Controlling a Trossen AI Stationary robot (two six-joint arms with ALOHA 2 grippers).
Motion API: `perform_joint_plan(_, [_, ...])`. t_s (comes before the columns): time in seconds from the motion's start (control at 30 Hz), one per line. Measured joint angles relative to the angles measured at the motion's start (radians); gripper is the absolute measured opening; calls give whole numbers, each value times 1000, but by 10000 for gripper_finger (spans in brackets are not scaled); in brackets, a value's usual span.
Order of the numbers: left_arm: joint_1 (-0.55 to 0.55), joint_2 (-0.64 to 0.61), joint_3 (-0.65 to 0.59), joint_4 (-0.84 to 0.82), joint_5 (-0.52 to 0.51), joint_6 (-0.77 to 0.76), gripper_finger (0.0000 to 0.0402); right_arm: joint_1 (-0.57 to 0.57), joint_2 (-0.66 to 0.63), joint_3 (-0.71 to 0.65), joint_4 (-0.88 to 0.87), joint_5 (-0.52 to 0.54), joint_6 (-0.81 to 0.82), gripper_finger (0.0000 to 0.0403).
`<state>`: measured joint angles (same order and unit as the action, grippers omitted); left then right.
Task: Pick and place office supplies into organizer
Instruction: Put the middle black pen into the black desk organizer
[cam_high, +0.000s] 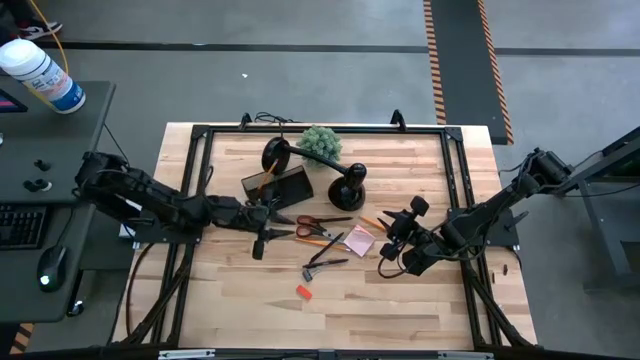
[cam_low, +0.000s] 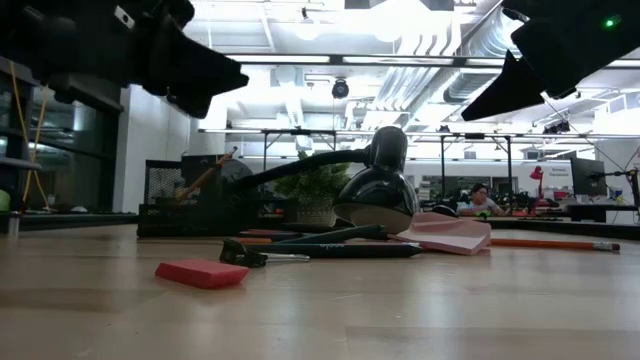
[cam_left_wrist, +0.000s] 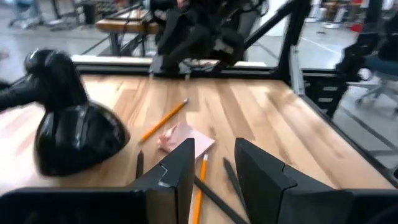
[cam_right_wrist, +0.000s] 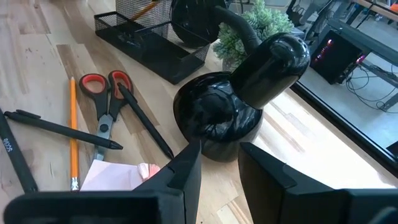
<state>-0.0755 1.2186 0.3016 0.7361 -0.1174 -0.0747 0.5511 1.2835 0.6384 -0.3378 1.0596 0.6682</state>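
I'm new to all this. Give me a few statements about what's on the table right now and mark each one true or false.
1. The scissors have orange handles. True.
2. The scissors are inside the organizer. False: they lie on the table, outside it.
3. A pencil lies next to the scissors. True.
4. The sticky pad sits on top of the lamp. False: it lies on the table near the lamp's base.
5. The right gripper is holding the pencil. False: its fingers are open with nothing between them.
6. A small plant stands behind the lamp. True.
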Motion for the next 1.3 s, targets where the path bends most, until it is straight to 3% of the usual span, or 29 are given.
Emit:
perform_joint_plan(0.13, [-30, 58, 22, -10, -32, -46, 101, -21, 0, 0, 20, -22, -29, 98])
perform_joint_plan(0.27, [-39, 151, 76, -36, -26, -63, 101, -61, 0, 0, 112, -121, -189, 98])
perform_joint_plan(0.47, [-38, 273, 126, -62, -11, -56, 101, -176, 0, 0, 303, -429, -516, 98])
perform_joint_plan(0.6, [-38, 293, 129, -120, -32, -92, 101, -271, 0, 0, 348, -643, -634, 98])
perform_joint_plan(0.87, [-66, 293, 129, -172, -90, -106, 101, -394, 64, 0, 462, -932, -821, 98])
perform_joint_plan(1.1, [-69, 293, 129, -203, -115, -90, 101, -424, 252, 88, 458, -1048, -939, 98])
perform_joint_plan(1.3, [-69, 293, 129, -242, -115, -103, 101, -445, 359, 226, 321, -1148, -1000, 98])
